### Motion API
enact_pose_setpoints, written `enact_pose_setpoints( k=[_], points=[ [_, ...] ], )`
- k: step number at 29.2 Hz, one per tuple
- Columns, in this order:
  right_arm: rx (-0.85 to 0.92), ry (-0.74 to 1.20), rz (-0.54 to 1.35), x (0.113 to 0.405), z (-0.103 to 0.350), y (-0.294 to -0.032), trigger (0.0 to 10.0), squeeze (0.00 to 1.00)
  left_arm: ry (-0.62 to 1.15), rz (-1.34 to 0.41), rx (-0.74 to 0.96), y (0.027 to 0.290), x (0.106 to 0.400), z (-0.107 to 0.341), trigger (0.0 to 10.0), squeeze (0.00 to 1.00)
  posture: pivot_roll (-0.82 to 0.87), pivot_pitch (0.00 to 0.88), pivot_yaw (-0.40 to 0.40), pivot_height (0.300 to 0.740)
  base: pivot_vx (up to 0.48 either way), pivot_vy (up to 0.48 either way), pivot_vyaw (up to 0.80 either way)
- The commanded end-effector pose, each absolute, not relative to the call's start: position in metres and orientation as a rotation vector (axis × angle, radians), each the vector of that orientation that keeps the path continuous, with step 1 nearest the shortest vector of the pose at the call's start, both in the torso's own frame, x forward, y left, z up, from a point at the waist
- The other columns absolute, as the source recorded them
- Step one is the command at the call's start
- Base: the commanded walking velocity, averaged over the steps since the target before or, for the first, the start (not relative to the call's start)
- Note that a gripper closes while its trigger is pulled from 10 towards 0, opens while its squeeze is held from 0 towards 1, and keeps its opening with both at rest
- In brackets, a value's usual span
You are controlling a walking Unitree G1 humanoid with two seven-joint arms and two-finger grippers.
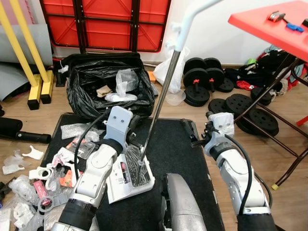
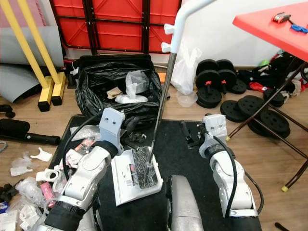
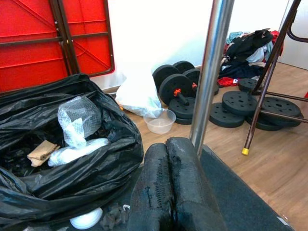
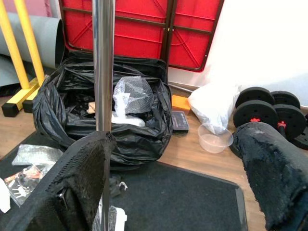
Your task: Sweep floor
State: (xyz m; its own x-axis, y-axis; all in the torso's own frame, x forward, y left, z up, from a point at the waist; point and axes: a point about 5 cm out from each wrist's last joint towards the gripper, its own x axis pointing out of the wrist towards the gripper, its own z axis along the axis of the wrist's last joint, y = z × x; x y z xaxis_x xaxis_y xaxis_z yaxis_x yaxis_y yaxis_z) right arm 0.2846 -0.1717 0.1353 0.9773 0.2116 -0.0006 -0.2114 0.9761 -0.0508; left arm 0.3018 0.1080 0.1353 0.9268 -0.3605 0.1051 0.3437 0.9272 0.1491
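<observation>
black bin bag (image 1: 109,91) holds some rubbish; wrappers (image 1: 36,178) litter the floor, so sweeping seems unfinished. dustpan (image 1: 131,179) rests on the mat (image 1: 178,154), its pole (image 1: 161,98) just beside the left gripper (image 3: 172,183), fingers pressed together; right gripper (image 4: 178,178), spread, flanks it.

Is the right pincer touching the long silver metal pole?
Apart. The right wrist view shows the right pincer open, its black fingers spread wide, and the silver metal pole standing farther off toward the black rubbish bag.
</observation>
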Motion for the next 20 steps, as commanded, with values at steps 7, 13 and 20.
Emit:
enact_pose_setpoints(
  k=[7,13,20],
  points=[
    [-0.043,-0.020,0.201,0.2863,0.1371,-0.1774,10.0,0.00,-0.133,-0.366,0.133,0.1057,0.3039,0.1338,10.0,0.00,-0.14,0.017,-0.155,0.585,0.000,0.000,0.00],
    [-0.044,-0.026,0.200,0.2867,0.1383,-0.1775,10.0,0.00,-0.131,-0.367,0.135,0.1060,0.3047,0.1339,10.0,0.00,-0.14,0.022,-0.152,0.605,0.000,0.000,0.00],
    [-0.041,-0.030,0.201,0.2869,0.1393,-0.1777,10.0,0.00,-0.130,-0.367,0.139,0.1061,0.3054,0.1341,10.0,0.00,-0.14,0.024,-0.152,0.630,0.000,0.000,0.00]
  ],
)
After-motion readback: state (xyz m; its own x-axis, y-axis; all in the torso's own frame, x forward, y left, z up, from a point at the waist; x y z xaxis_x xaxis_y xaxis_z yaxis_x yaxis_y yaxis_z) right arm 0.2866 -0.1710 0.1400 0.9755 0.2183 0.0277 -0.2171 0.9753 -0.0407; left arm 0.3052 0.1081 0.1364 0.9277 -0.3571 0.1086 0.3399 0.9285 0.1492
